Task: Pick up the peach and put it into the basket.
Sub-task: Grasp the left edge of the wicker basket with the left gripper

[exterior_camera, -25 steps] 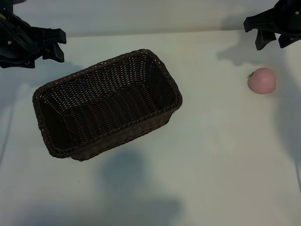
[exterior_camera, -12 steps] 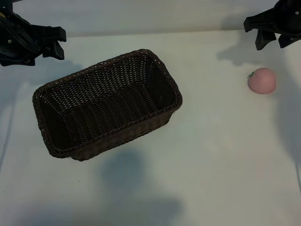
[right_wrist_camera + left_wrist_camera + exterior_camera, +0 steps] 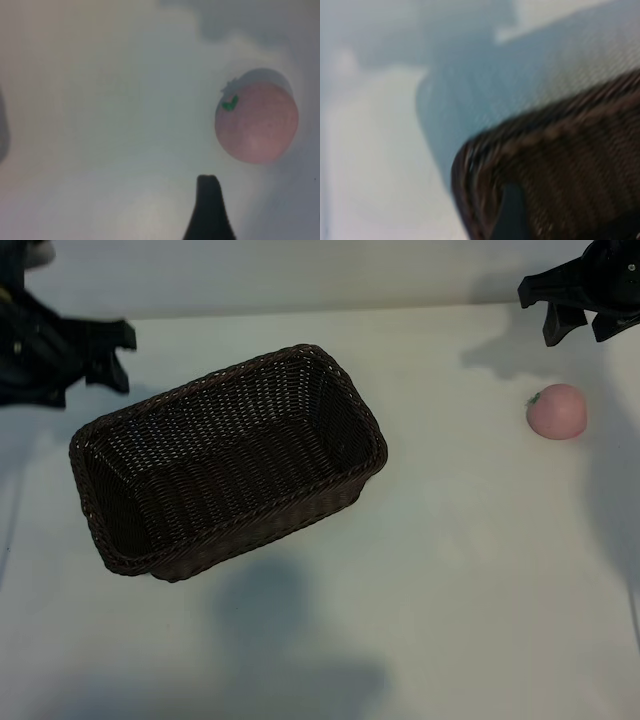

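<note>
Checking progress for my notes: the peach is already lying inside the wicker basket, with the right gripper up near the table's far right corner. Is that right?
Not quite. In the exterior view the peach lies on the table, well right of the basket, which holds nothing. The right gripper is near the far right corner, as you say.

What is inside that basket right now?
Nothing that shows: the basket reveals only its own woven floor and walls. The near wall hides a strip of the floor behind it, so that strip cannot be checked. The peach lies on the table, well apart from it.
</note>
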Robot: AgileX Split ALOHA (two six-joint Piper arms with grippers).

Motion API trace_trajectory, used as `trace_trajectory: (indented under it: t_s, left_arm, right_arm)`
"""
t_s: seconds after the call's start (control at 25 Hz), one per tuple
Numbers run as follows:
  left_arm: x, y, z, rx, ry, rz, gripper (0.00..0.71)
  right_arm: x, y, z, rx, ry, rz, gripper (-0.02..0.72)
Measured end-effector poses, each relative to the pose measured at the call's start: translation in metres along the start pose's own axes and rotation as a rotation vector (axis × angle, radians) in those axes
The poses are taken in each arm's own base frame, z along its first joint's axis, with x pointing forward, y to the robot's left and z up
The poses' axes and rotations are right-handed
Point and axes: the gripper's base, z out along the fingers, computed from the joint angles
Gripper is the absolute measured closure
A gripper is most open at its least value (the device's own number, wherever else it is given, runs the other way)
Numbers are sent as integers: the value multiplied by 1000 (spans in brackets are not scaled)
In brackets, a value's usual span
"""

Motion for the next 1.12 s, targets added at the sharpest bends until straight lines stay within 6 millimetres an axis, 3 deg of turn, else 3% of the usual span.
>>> trace_trajectory:
  t_s: [0.36, 0.52, 0.88, 1.12]
  left_arm:
    - [73, 27, 16, -67, 38, -146, 120]
    - [77, 30, 28, -72, 44, -159, 120]
    - [74, 32, 77, -63, 46, -217, 120]
    - [76, 32, 90, -46, 63, -230, 120]
  right_arm:
    - [0, 0, 0, 0, 0, 0, 196]
    - [0, 0, 0, 0, 0, 0, 196]
    - [0, 0, 0, 0, 0, 0, 196]
    - [0, 0, 0, 0, 0, 0, 196]
